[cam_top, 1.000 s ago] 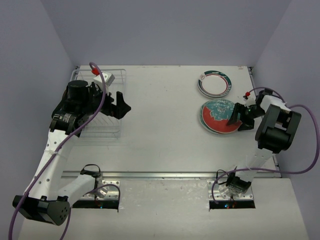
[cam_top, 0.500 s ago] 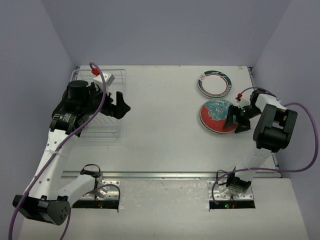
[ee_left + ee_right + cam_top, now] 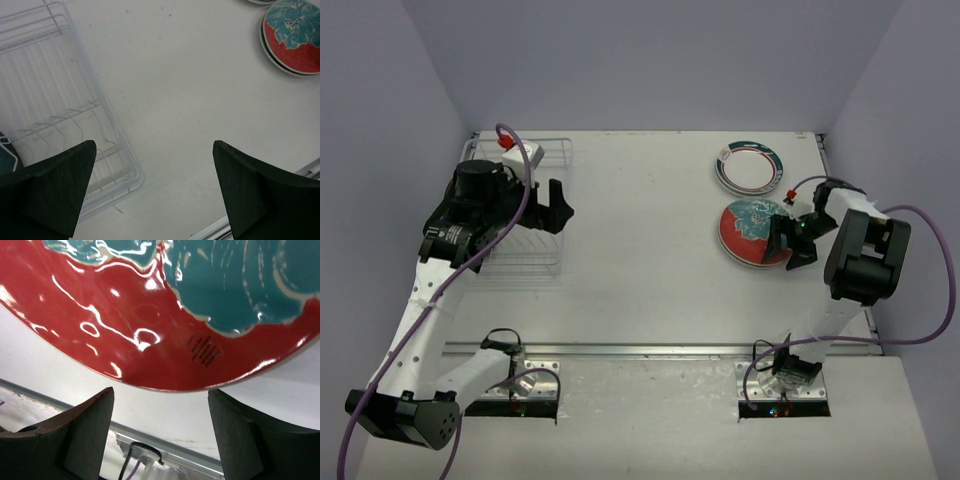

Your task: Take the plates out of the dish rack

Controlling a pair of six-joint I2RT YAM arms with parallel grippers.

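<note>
- Resting on the white table [image 3: 640,280], well right of the dish rack [image 3: 535,262], the red-rimmed plate [image 3: 750,235] bears unreadable print.
- Right jaws released at its rim; left jaws released at the rack's right edge.
- Lavender walls.

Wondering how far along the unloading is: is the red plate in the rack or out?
Out: the red plate lies flat at the right side of the table, far from the dish rack.
</note>
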